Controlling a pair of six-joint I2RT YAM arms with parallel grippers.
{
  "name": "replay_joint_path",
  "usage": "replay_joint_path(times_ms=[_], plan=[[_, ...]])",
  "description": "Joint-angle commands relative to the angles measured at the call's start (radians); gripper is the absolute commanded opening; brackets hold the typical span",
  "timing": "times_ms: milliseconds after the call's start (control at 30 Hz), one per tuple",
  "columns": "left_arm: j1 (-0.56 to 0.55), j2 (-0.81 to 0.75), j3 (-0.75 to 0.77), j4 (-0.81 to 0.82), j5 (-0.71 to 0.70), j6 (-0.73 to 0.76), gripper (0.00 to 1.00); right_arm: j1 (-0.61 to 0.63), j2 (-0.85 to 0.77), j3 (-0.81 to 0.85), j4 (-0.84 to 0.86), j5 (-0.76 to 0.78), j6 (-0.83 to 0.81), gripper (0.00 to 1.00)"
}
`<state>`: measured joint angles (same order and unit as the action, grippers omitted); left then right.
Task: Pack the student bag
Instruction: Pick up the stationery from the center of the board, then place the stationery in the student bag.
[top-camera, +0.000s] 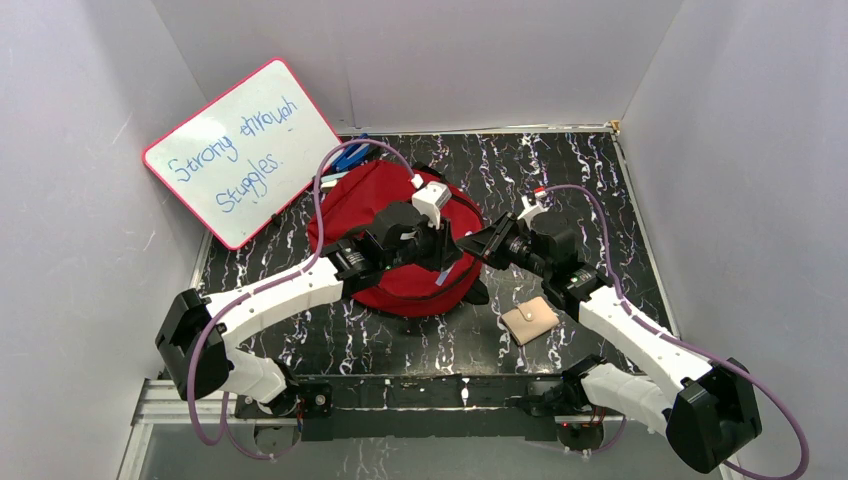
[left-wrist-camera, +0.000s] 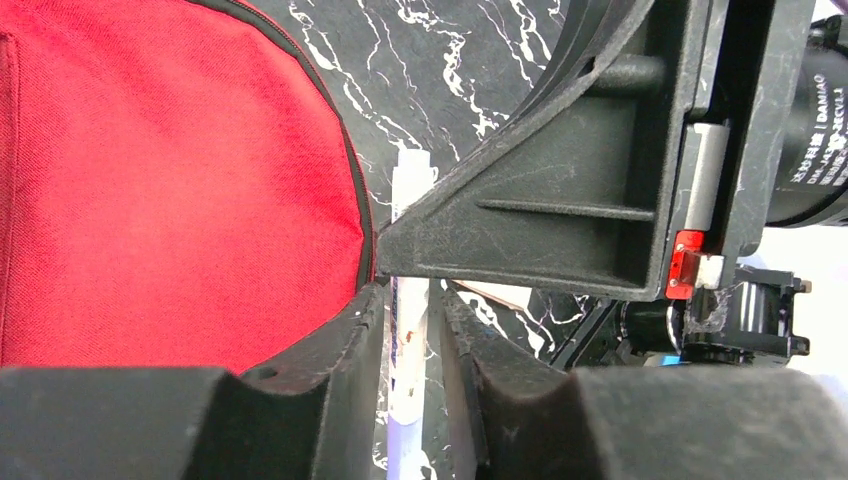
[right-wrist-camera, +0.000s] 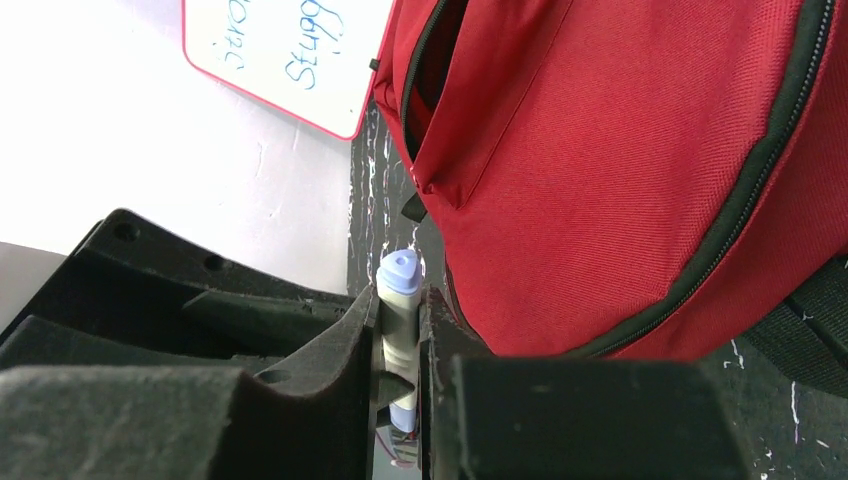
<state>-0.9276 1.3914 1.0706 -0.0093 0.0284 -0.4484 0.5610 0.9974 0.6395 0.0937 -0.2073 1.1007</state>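
The left fingers (left-wrist-camera: 335, 350) and right fingers (right-wrist-camera: 335, 340) both clench one marker (left-wrist-camera: 410, 340), apparently for a handover. The bag (top-camera: 375, 190) lies at its 9 o'clock

Marker (right-wrist-camera: 400, 300) lower end hidden between right jaws; whiteboard (right-wrist-camera: 290, 50) cropped at top edge.

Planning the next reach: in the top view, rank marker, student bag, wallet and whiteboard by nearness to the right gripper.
1. marker, held in the right gripper.
2. student bag, just to its left.
3. beige wallet, near right.
4. whiteboard, far left.
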Motion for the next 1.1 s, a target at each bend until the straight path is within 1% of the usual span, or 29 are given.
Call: replay_joint_path(times_ms=[0, 67, 133, 233, 300, 433, 567, 667, 800, 967, 1000, 1067], plan=[[0.018, -0.033, 0.022, 0.015, -0.015, -0.007, 0.33, 0.0, -0.019, -0.009, 0.041, 0.025, -0.007, 0.02], [0.027, -0.04, 0.029, -0.014, -0.015, -0.002, 0.41, 0.0, -0.036, -0.007, 0.014, 0.064, -0.01, 0.0], [0.04, -0.053, 0.036, -0.045, -0.015, 0.01, 0.49, -0.001, -0.056, -0.002, -0.026, 0.11, -0.028, 0.0], [0.077, -0.086, 0.049, -0.097, -0.015, 0.039, 0.57, 0.0, -0.092, -0.001, -0.089, 0.174, -0.041, 0.0], [0.114, -0.107, 0.058, -0.134, -0.05, 0.068, 0.61, -0.001, -0.113, -0.004, -0.133, 0.2, -0.051, 0.0], [0.237, -0.126, 0.081, -0.208, -0.077, 0.131, 0.63, -0.001, -0.137, -0.013, -0.168, 0.251, -0.061, 0.0], [0.328, -0.105, 0.124, -0.289, -0.228, 0.209, 0.63, -0.001, -0.127, -0.003, -0.175, 0.249, -0.076, 0.0], [0.39, -0.069, 0.137, -0.325, -0.274, 0.256, 0.63, 0.0, -0.113, 0.007, -0.178, 0.24, -0.088, 0.0], [0.436, -0.017, 0.132, -0.322, -0.182, 0.273, 0.63, -0.001, -0.109, 0.001, -0.174, 0.232, -0.088, 0.0], [0.437, 0.018, 0.117, -0.281, -0.032, 0.287, 0.65, 0.0, -0.11, -0.003, -0.176, 0.227, -0.091, 0.0], [0.437, 0.015, 0.106, -0.267, 0.016, 0.289, 0.66, 0.0, -0.11, -0.003, -0.178, 0.227, -0.091, 0.0], [0.437, 0.018, 0.095, -0.25, 0.041, 0.302, 0.66, -0.001, -0.111, -0.006, -0.178, 0.226, -0.09, 0.0]])
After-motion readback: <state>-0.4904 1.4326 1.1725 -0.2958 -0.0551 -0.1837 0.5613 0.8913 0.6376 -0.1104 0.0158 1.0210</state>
